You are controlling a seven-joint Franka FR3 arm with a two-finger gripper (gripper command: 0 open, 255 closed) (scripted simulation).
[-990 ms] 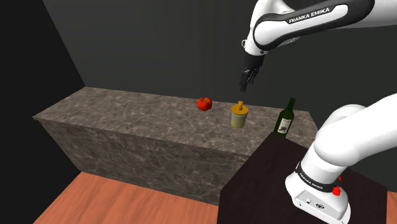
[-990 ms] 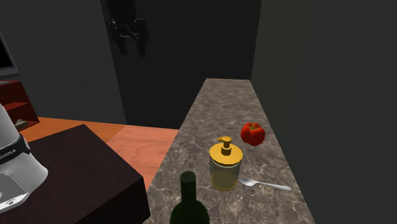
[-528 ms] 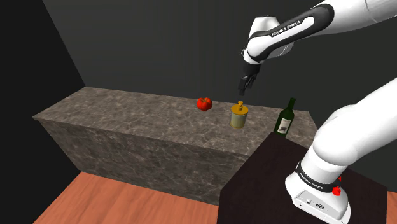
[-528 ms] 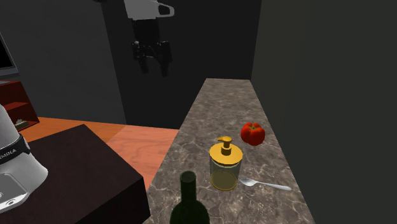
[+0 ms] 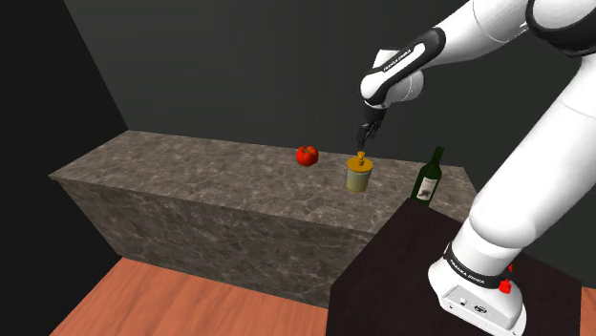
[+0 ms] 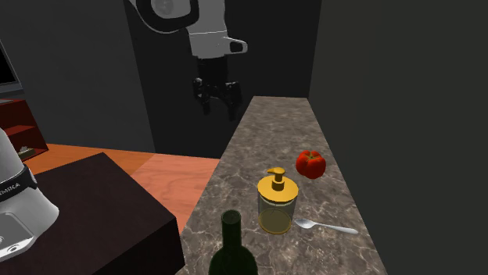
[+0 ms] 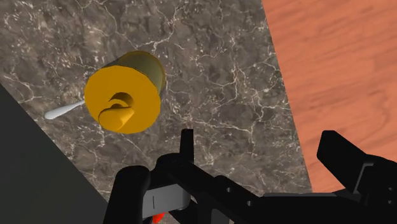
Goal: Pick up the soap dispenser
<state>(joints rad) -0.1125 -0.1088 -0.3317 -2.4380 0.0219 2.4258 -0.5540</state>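
Yellow dispenser [image 6: 278, 203] stands upright below our end effector [image 6: 220, 106], just outside its parted jaws, so we must centre first.

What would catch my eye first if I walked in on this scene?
The big white arm sweeps in from the shoulder view's right, its black tool hanging open over a mottled grey stone counter. On the counter stands a yellow pump soap dispenser. In the second exterior view a bright red round fruit sits just beyond it, a silver spoon lies at its right, and a dark green wine bottle is nearest the camera.
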